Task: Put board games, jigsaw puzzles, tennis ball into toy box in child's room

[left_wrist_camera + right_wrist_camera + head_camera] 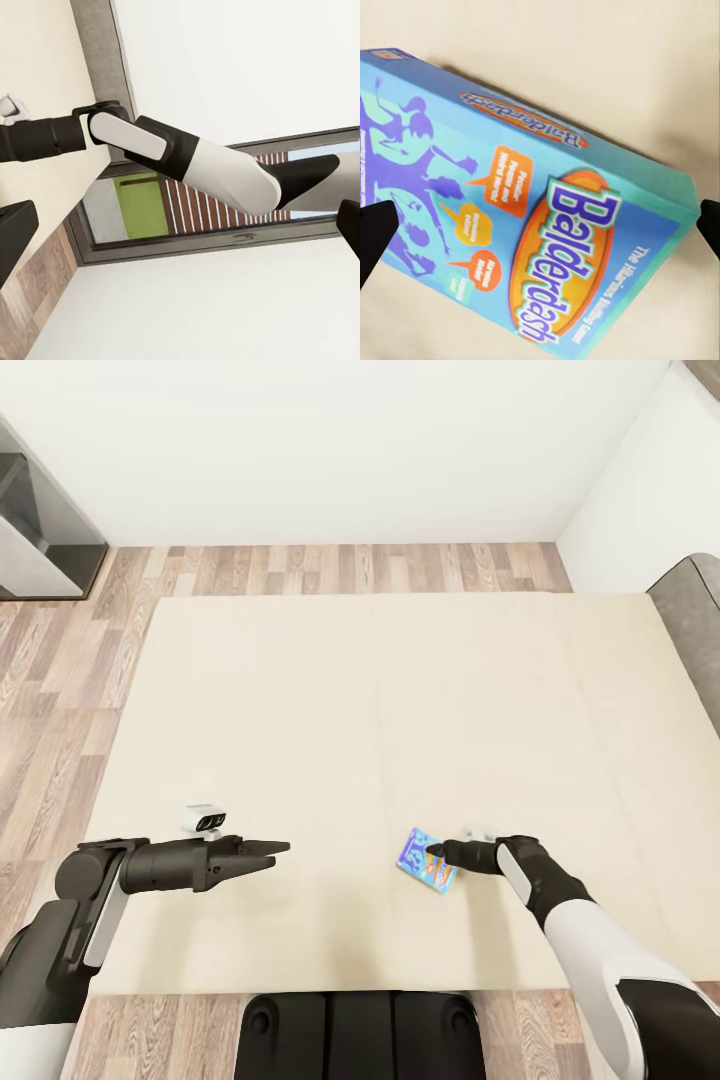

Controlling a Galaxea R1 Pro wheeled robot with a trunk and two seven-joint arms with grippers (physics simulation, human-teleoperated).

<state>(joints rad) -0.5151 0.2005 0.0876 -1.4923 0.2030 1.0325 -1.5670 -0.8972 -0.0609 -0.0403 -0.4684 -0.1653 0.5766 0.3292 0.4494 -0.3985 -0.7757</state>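
A blue board game (427, 861) with an orange "Balderdash" logo lies flat on the cream-beige bed (400, 700), near its front edge. My right gripper (437, 851) is down at the box's right side with its tip over the cover. In the right wrist view the board game (540, 225) spans the gap under the right gripper (540, 229), whose dark fingertips (375, 236) stand wide apart, open. My left gripper (272, 853) hovers open over bare bed further left, holding nothing. The left wrist view looks past the left gripper (180, 232) at my right arm (187, 161).
Wood-plank floor (70, 660) surrounds the bed on the left and far side. A grey cabinet (40, 530) stands at the far left, a grey padded piece (692, 605) at the bed's right end. White walls close the back. My base (360, 1035) meets the bed's front edge.
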